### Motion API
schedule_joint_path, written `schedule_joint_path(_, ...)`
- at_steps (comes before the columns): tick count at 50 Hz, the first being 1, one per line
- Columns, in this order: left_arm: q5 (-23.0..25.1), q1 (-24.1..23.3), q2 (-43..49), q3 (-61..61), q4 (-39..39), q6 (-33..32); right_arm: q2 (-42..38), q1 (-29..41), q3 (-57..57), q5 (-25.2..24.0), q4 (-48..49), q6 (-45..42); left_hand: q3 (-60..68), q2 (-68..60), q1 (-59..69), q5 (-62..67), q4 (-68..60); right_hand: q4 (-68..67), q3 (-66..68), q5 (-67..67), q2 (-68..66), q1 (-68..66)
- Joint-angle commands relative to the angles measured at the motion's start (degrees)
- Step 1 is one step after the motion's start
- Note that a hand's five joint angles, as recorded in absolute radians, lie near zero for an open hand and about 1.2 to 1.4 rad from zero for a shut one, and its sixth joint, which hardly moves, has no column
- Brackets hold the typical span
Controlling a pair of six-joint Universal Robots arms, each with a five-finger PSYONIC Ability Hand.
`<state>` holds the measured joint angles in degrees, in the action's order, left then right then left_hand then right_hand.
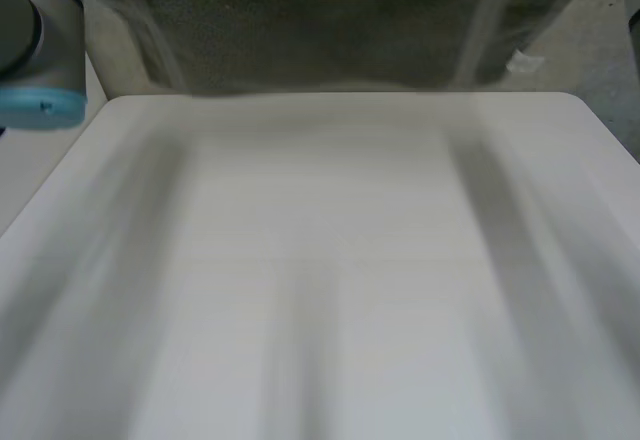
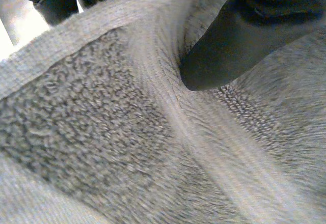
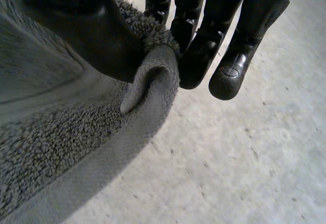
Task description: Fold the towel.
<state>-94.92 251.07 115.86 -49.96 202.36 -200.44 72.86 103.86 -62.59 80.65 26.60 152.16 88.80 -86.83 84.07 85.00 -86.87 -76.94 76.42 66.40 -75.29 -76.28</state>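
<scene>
One grey towel (image 1: 320, 30) raised at the far edge of one white table (image 1: 330, 280). Two hands: left hand (image 2: 224, 56) pinching its hem, right hand (image 3: 97, 35) pinching its edge.

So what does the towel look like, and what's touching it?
The towel is grey and fluffy, with loopy pile and a flat woven band along its edge. It is spread out and held up past the far side of the white table. The right hand pinches its curled hem between thumb and fingers. The left hand pinches it near the band too.
</scene>
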Motion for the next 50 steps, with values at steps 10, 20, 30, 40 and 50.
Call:
schedule_joint_path(10,6.0,2.1,-0.8,-40.2,5.9,3.1,0.2,-4.4,-29.5,-14.1,-11.9,-1.3,-8.8,6.8,-4.1,-15.0,6.9,-3.1,3.6,3.6,-4.7,-3.7)
schedule_joint_path(20,9.5,2.6,-0.6,-57.8,13.6,1.1,-6.9,-6.9,-37.6,-15.0,-13.3,-5.4,-8.8,6.8,-4.1,-15.0,6.9,-3.1,3.6,3.6,-4.7,-3.7)
schedule_joint_path(30,9.7,4.1,-13.9,-69.0,12.8,-3.8,9.1,-14.6,-41.0,-15.6,-28.0,-9.6,-8.8,6.8,-4.1,-15.0,6.9,-3.1,3.6,3.6,-4.7,-3.7)
schedule_joint_path(40,16.5,6.8,-30.5,-77.0,7.0,-3.5,17.6,-23.6,-40.5,-21.7,-48.0,-22.0,-8.8,6.8,-4.1,-15.0,6.9,-3.1,3.6,3.6,-4.7,-3.7)
schedule_joint_path(50,23.6,9.8,-26.0,-73.6,4.4,-3.6,14.8,-24.1,-35.9,-23.8,-50.6,-23.9,-8.8,6.8,-4.1,-15.0,6.9,-3.1,3.6,3.6,-4.7,-3.7)
